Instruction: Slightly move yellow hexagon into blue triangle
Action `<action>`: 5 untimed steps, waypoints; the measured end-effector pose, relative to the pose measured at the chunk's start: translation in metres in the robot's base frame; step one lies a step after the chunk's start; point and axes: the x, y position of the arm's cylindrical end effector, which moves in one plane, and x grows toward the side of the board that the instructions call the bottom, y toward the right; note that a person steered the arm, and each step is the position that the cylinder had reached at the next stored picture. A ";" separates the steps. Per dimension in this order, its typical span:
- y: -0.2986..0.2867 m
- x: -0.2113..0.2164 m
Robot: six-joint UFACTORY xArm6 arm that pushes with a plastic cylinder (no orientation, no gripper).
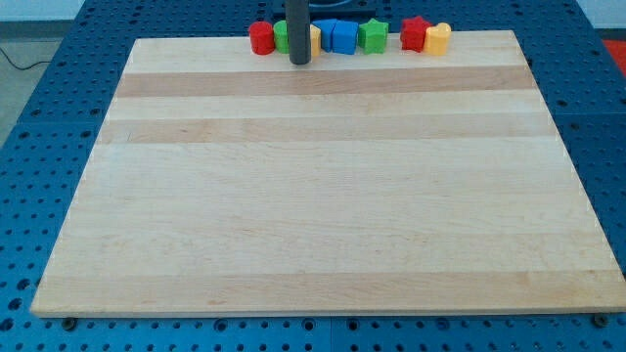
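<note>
My tip (299, 62) rests on the wooden board (323, 196) at the view's top edge, just in front of a row of blocks. The yellow hexagon (315, 37) is mostly hidden behind the rod, only its right edge showing. Directly to its right sit two blue blocks; the near one (325, 30) touches the yellow block, and the second (343, 37) is beside it. I cannot tell which is the triangle. A green block (281, 35) peeks out left of the rod.
A red block (261, 38) is at the row's left end. A green star (373, 35), a red star (416, 33) and a yellow block (437, 39) continue the row to the right. A blue perforated table (59, 117) surrounds the board.
</note>
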 end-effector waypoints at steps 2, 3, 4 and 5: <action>0.000 -0.006; 0.003 0.017; 0.020 0.051; 0.034 0.083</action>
